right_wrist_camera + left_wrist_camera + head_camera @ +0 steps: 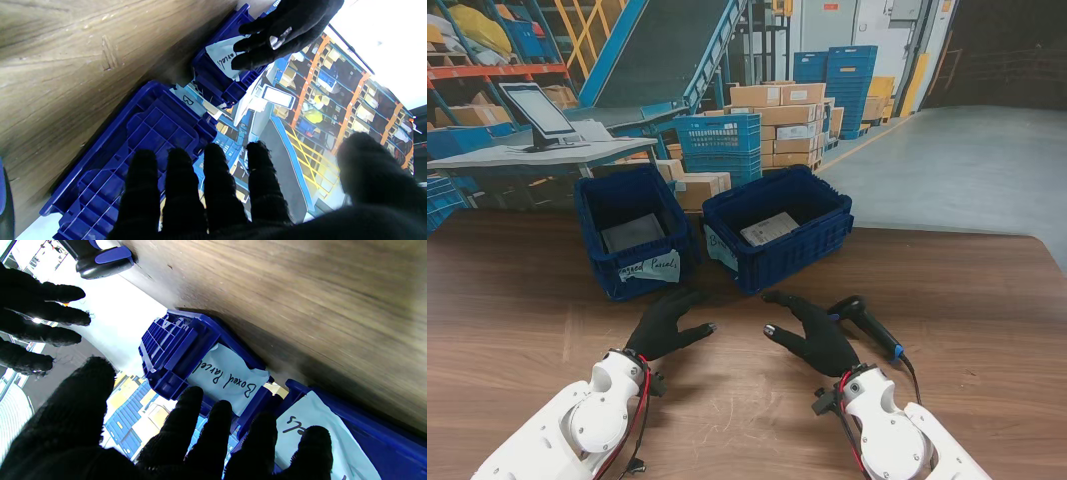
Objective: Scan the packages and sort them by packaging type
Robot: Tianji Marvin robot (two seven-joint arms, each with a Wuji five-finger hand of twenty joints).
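Note:
Two blue crates stand side by side at the middle of the wooden table. The left crate (632, 225) holds a grey bagged package (632, 232) and carries a "Bagged Parcel" label (649, 268). The right crate (777, 222) holds a flat white-labelled package (770, 228); its label (230, 378) reads "Boxed Parcel". A black handheld scanner (864, 318) with a blue trigger lies on the table just right of my right hand (812, 335). My left hand (667, 322) hovers near the left crate's front. Both gloved hands are open, fingers spread, holding nothing.
Bare wood table (727, 420) surrounds my hands. The scanner's cable (911, 368) runs back beside my right forearm. Behind the table are a desk with a monitor (539, 112), stacked cardboard boxes (777, 120), blue crates and a conveyor.

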